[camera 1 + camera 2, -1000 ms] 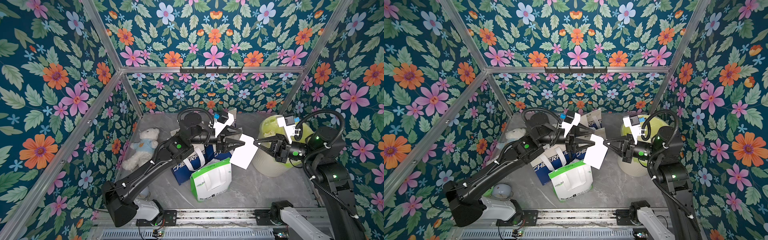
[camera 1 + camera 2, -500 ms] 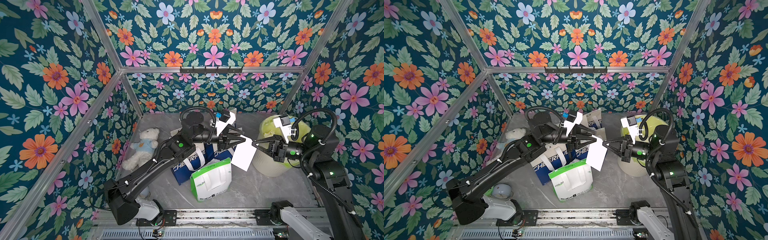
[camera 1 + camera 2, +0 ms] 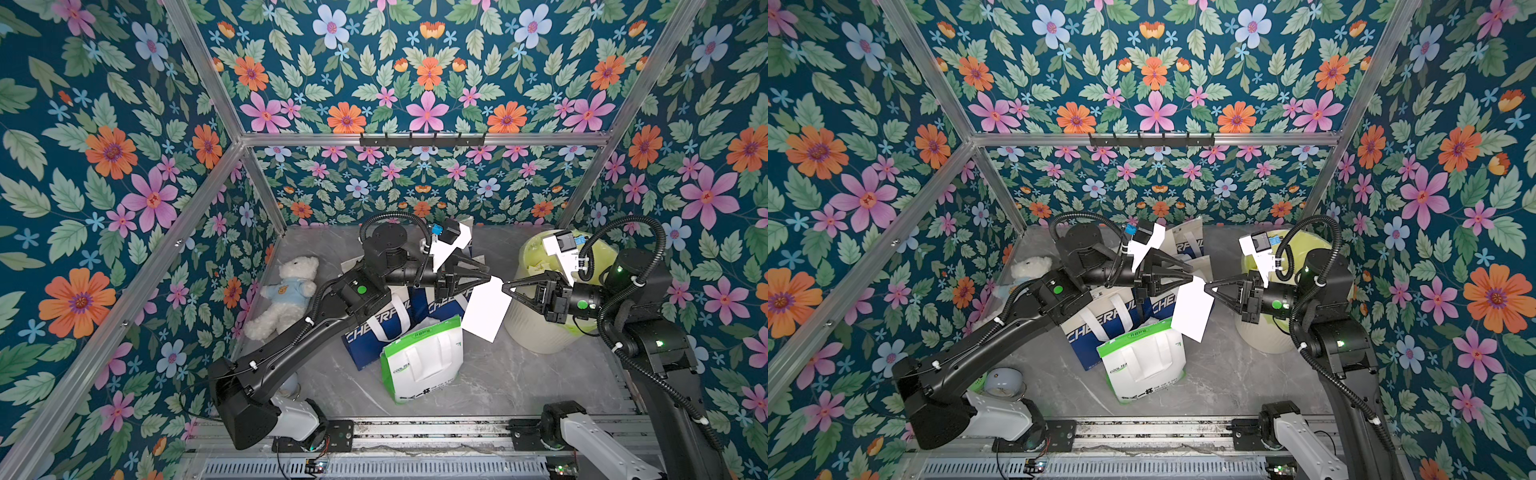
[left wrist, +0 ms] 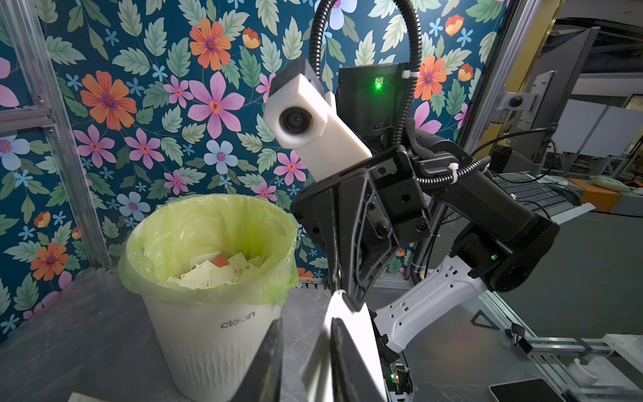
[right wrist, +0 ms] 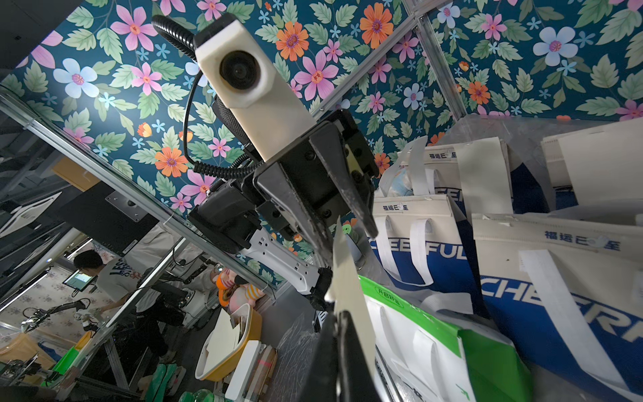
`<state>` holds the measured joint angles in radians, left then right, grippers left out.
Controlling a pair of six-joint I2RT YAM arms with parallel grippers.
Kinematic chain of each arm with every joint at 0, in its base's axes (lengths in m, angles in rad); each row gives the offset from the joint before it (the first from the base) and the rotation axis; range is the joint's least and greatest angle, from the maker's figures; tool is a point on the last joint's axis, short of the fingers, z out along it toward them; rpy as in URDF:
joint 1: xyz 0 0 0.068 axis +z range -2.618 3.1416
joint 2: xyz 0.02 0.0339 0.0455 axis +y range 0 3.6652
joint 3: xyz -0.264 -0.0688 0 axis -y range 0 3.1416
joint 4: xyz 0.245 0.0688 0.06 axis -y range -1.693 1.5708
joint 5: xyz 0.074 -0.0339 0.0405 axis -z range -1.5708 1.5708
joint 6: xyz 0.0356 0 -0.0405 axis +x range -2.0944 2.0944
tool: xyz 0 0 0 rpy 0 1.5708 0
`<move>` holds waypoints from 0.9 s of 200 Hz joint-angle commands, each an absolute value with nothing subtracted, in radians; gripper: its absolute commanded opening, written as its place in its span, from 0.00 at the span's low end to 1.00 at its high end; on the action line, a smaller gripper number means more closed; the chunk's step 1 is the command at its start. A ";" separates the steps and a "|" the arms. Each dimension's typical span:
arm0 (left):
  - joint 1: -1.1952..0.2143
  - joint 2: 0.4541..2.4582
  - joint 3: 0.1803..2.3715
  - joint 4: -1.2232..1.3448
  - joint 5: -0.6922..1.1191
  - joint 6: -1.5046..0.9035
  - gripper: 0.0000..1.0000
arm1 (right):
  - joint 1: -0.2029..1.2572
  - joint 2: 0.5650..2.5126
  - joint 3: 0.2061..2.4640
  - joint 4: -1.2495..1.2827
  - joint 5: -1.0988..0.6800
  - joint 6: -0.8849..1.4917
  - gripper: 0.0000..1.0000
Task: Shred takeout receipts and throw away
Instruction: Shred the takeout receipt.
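From the left wrist, the left end effector (image 4: 304,348) has its jaws slightly parted around the top edge of a blank white takeout receipt (image 4: 358,334); the right end effector (image 4: 342,297) pinches its corner. Behind, a green-lined waste bin (image 4: 208,327) holds paper scraps (image 4: 208,275), barely visible from above. In both top views the sheet hangs tilted in mid-air between a green-and-white bag (image 3: 419,361) and the bin; wrist views crop its lower end.

Both arms extend inward, tips nearly meeting: right gripper (image 3: 505,286) clamped on the receipt (image 3: 484,309) corner, left gripper (image 3: 489,278) with jaws narrowly apart, straddling its top edge.
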<state>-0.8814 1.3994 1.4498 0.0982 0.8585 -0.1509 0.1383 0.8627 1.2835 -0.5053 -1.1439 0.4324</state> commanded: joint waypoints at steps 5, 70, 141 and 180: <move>-0.882 1.401 1.450 0.110 0.887 -0.153 0.17 | 0.138 0.859 1.285 -0.494 -1.143 0.417 0.00; -0.888 1.416 1.448 0.118 0.913 -0.163 0.02 | 0.139 0.862 1.284 -0.495 -1.141 0.422 0.00; -0.890 1.397 1.426 0.130 0.911 -0.161 0.00 | 0.138 0.861 1.279 -0.446 -1.096 0.450 0.40; -0.893 1.403 1.424 0.144 0.912 -0.169 0.00 | 0.142 0.873 1.278 -0.422 -1.073 0.470 0.38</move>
<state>-0.8906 1.4021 1.4254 0.1059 0.8989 -0.1593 0.1383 0.8684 1.2774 -0.4667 -1.0943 0.4469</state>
